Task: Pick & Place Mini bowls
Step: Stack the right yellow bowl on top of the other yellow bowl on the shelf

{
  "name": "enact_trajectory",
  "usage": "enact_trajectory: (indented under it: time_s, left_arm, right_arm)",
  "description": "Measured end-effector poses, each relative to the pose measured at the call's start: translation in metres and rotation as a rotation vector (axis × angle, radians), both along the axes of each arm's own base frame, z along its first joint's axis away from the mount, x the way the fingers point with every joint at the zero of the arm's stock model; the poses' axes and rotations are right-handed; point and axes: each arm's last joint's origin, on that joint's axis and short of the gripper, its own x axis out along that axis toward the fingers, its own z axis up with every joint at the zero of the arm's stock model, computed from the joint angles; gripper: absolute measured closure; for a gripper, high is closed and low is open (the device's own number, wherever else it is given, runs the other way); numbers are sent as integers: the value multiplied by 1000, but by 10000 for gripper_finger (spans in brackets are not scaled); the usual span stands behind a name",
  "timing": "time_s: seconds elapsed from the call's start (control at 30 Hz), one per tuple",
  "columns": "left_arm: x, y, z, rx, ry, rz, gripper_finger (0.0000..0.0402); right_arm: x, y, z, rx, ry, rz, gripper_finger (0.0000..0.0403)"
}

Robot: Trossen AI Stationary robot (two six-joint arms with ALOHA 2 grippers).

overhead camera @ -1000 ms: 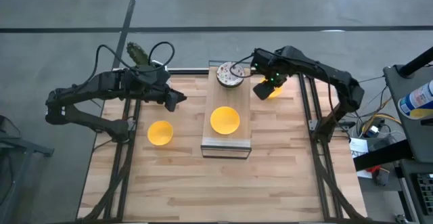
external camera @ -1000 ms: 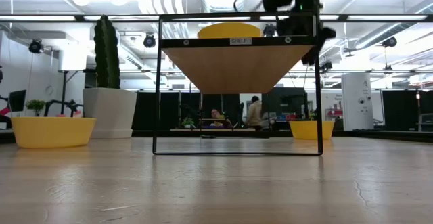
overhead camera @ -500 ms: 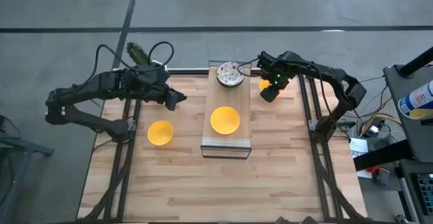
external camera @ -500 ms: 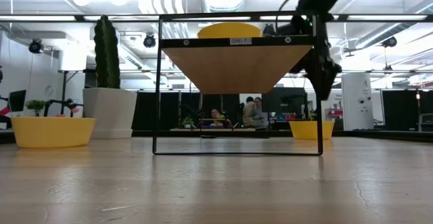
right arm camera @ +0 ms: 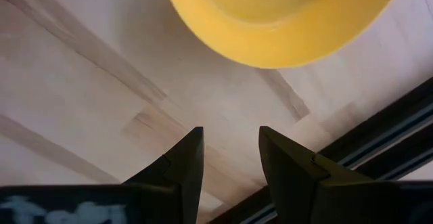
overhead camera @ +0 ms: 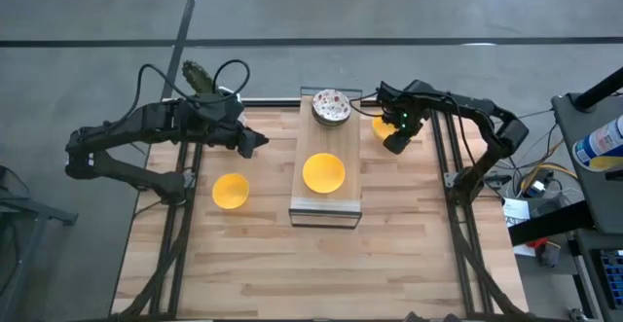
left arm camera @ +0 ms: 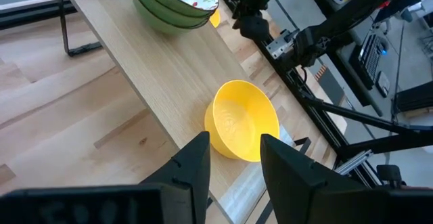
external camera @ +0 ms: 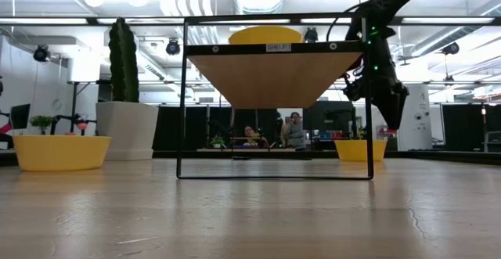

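Note:
A stack of floral-speckled mini bowls (overhead camera: 330,107) (left arm camera: 177,1) rests on the far end of a raised wooden shelf (overhead camera: 348,194). One yellow bowl (overhead camera: 323,173) (left arm camera: 242,120) sits toward the shelf's near end. A second yellow bowl (overhead camera: 231,191) (external camera: 61,151) stands on the table left of the shelf. A third (overhead camera: 379,123) (right arm camera: 284,14) (external camera: 359,149) stands on the table right of it, near the far edge. My right gripper (overhead camera: 394,142) (right arm camera: 230,156) (external camera: 389,112) is open and points down just on the near side of that third bowl, above the table. My left gripper (overhead camera: 251,145) (left arm camera: 233,163) is open and hovers high, left of the shelf.
The shelf has a thin black wire frame (external camera: 185,95) with open space beneath. A white planter with a green cactus (external camera: 125,118) (overhead camera: 198,73) stands at the far left corner. Bare wood (overhead camera: 321,264) fills the near half of the table.
My right gripper has come down from shelf-top height and moved toward the table's right and slightly near edge, tipping to point downward beside the far right yellow bowl. The bowls have stayed where they were.

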Motion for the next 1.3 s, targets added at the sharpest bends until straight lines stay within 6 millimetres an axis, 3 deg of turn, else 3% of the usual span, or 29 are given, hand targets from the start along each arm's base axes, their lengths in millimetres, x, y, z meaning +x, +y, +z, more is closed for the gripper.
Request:
enact_trajectory:
  time_s: [0.33, 0.57, 0.97, 1.3]
  left_arm:
    - [0, 0, 0, 1, 1, -1, 280]
    - [0, 0, 0, 1, 0, 0, 280]
    - [0, 0, 0, -13, -3, 9, 280]
    - [0, 0, 0, -14, -3, 10, 280]
  right_arm:
    - [-3, -1, 4, -59, 68, 131, 266]
    - [2, -1, 5, -11, -39, 185, 266]
    - [10, -7, 11, -60, -160, 454, 198]
    - [15, -11, -3, -21, -153, 594, 193]
